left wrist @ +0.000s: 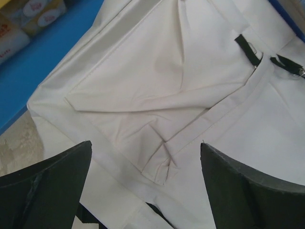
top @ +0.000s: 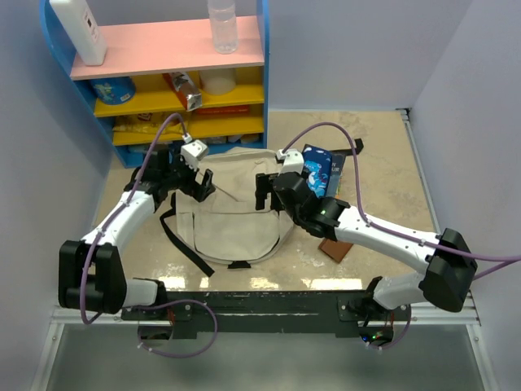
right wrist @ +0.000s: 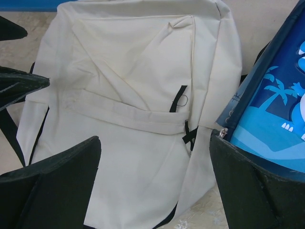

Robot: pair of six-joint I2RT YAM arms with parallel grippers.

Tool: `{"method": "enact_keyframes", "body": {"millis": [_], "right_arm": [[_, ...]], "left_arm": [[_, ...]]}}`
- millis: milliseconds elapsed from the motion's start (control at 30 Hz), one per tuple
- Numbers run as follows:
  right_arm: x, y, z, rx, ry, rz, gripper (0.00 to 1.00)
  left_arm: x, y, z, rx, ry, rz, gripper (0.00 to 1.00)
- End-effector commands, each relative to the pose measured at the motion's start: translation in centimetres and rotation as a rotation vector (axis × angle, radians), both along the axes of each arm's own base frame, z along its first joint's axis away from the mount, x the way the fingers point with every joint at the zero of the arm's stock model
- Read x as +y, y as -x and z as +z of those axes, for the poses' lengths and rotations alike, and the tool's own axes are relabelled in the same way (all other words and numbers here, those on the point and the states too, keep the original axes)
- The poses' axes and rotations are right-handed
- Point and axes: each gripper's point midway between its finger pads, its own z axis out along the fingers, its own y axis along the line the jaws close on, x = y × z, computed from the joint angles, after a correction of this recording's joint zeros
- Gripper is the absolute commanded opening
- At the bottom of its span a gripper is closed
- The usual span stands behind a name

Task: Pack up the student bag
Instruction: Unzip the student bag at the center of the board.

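Beige tabletop (top: 391, 179), student bag (top: 232, 220) lying flat, left gripper (left wrist: 146, 143) and right gripper (right wrist: 155, 138) both spread wide

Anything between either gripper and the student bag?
Nothing visible. The left gripper and right gripper hang open over the student bag, bare canvas under both. The blue book lies beside the bag, off to the right.
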Motion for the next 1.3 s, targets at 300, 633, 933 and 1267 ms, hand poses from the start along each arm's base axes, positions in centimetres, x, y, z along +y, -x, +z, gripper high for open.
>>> {"method": "enact_keyframes", "body": {"millis": [300,633,933,1267], "right_arm": [[5.7,3.6,-4.9,0.119,-0.059,0.128,0.99],[6.4,6.9,-9.4,0.190,-0.072,0.170,0.88],[3.0,9.3,-14.3,0.251,-0.045,0.124,0.75],[-1.1,10.6,-16.7,0.297,0.011,0.047,0.63]], "left_arm": [[1.0,-1.1,-5.1,-0.094,-0.197,0.025,1.00],[1.7,-0.2,-8.0,-0.066,-0.269,0.017,0.88],[0.0,-0.9,-5.1,-0.066,-0.182,-0.022,0.91],[-0.5,-1.4,-5.6,-0.036,-0.173,-0.037,0.92]]}}
